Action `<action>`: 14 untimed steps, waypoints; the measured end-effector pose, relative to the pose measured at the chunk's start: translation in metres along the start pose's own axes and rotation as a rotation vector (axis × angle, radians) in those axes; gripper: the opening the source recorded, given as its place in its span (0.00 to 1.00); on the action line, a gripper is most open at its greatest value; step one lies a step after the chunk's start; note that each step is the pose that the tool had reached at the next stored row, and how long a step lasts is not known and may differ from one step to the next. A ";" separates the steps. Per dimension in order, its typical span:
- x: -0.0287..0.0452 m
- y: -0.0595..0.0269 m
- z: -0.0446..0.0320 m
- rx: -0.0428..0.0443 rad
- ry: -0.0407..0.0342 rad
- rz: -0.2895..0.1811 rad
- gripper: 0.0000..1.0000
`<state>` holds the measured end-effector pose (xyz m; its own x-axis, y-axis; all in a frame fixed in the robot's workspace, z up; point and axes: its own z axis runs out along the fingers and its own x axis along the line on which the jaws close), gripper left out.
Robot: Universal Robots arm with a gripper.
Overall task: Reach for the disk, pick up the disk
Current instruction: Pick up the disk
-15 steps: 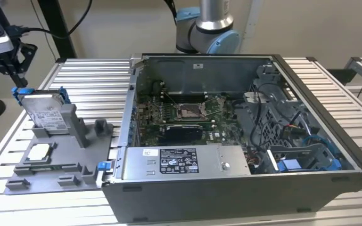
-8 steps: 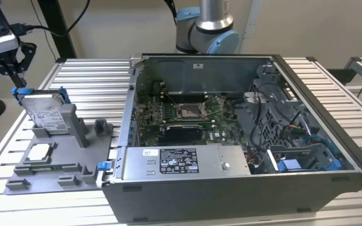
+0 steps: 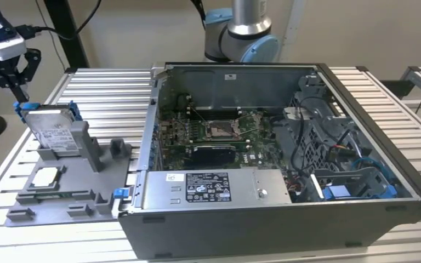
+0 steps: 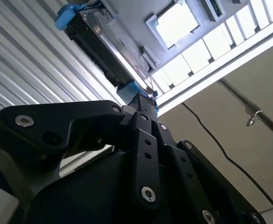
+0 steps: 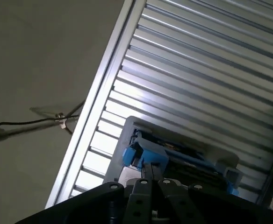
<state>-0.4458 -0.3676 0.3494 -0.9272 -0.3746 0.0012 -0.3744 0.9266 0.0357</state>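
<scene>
The disk (image 3: 50,130), a silver hard drive with a white label and a blue frame, stands upright in a grey plastic holder (image 3: 79,164) at the exterior view's left. My gripper (image 3: 20,98) hangs over its top far corner, fingers drawn together on the blue frame's tab. In the second wrist view the fingertips (image 4: 143,103) pinch that blue tab, and the disk (image 4: 104,46) runs away from them edge-on. The first wrist view has the gripper (image 5: 150,171) at the same blue corner of the disk (image 5: 183,156). The disk still sits in the holder.
A small white-and-silver chip (image 3: 46,175) lies flat on the holder in front of the disk. An open computer case (image 3: 386,181) with a grey power-supply box (image 3: 210,189) sits to the exterior view's right. The arm's base (image 3: 240,33) stands behind it. The slatted metal table (image 3: 108,93) ends close to my gripper.
</scene>
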 end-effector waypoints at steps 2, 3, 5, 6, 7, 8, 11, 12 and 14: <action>0.0002 0.0001 0.0000 0.0001 0.0010 -0.029 0.00; 0.0004 0.0002 0.0000 0.0001 0.0016 -0.044 0.00; 0.0006 0.0003 0.0000 0.0002 0.0026 -0.073 0.00; 0.0007 0.0003 0.0000 0.0003 0.0032 -0.088 0.00; 0.0008 0.0003 0.0000 0.0004 0.0040 -0.105 0.00; 0.0009 0.0004 -0.0001 0.0006 0.0048 -0.124 0.00; 0.0010 0.0004 0.0001 0.0016 0.0070 -0.179 0.00; 0.0011 0.0004 0.0001 0.0019 0.0077 -0.196 0.00; 0.0011 0.0004 0.0000 0.0024 0.0093 -0.233 0.00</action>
<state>-0.4469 -0.3676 0.3494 -0.8156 -0.5786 0.0024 -0.5782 0.8152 0.0338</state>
